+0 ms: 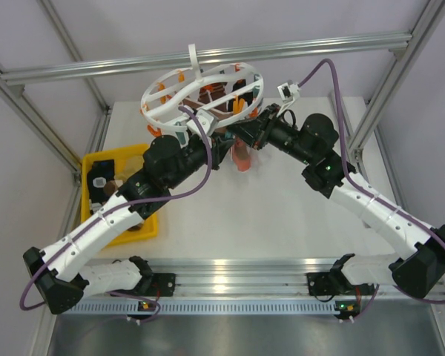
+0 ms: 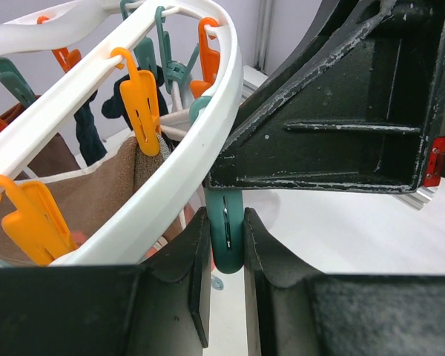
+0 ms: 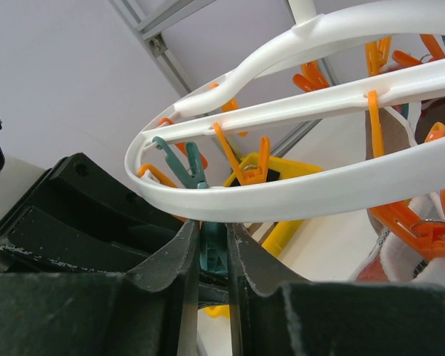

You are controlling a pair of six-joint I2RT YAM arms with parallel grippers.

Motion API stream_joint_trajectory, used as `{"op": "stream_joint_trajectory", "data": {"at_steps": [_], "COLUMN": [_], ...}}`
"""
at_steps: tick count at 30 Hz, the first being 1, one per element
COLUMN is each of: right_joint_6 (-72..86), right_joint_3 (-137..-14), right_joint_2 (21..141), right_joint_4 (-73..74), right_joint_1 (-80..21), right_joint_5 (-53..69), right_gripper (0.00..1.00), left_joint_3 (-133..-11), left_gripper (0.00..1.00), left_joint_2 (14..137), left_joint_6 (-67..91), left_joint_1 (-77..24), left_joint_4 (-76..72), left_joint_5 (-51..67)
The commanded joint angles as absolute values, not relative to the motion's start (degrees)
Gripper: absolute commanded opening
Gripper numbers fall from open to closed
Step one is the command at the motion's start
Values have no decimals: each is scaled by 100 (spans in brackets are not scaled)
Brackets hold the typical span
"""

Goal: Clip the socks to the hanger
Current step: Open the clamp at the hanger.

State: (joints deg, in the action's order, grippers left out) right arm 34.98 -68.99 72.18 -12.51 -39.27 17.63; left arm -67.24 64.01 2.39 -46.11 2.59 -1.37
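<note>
One hanger [image 1: 147,99] | left pincer [image 2: 226,216]: pinching one teal clip [image 2: 227,241] | right pincer [image 3: 213,227]: pinching one teal clip

The hanger [image 2: 208,148] hangs over the far middle of the table [image 1: 267,215], with socks [image 2: 74,193] dangling inside its ring. The tray [image 1: 93,159] lies on the table's left side, under my left arm [image 1: 104,222]. My left gripper [image 2: 226,222] and right gripper [image 3: 213,245] meet from opposite sides below the hanger's near rim. One clip [image 2: 227,256] sits between both pairs of fingers.
</note>
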Motion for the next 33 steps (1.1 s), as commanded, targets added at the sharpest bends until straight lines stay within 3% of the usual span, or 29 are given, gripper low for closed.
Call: {"op": "stream_joint_trajectory", "data": {"at_steps": [1,12,18,20,24,25,33], "right_joint_6": [3507,3507,3472,3463,3437,3410,3358], "right_joint_3": [-6925,-7189,-7198,-7216,-7225,-7216,-7014], "right_joint_2": [7312,7444,7479,7488,7506,7497,7295], "right_joint_4": [-1002,-686,-659,-677,-729,-738,-835], "right_joint_1": [-3990,-4060,-4061,-4061,-4061,-4061,-3955], "right_joint_5": [1820,1371,1301,1318,1397,1415,1635], "right_gripper": [16,29,29,25,5,0,0], "left_joint_3": [-6812,-6829,-6829,-6829,-6820,-6820,-6811], "left_gripper": [0,0,0,0,0,4,42], "left_joint_2": [6354,6407,6425,6416,6390,6372,5872], "left_joint_6": [-176,-395,-448,-474,-466,-440,-150], "left_joint_1": [-4737,-4931,-5018,-5027,-5045,-5045,-4687], "left_joint_4": [-220,-193,-202,-193,-167,-158,290], "left_joint_5": [228,53,132,149,184,176,789]}}
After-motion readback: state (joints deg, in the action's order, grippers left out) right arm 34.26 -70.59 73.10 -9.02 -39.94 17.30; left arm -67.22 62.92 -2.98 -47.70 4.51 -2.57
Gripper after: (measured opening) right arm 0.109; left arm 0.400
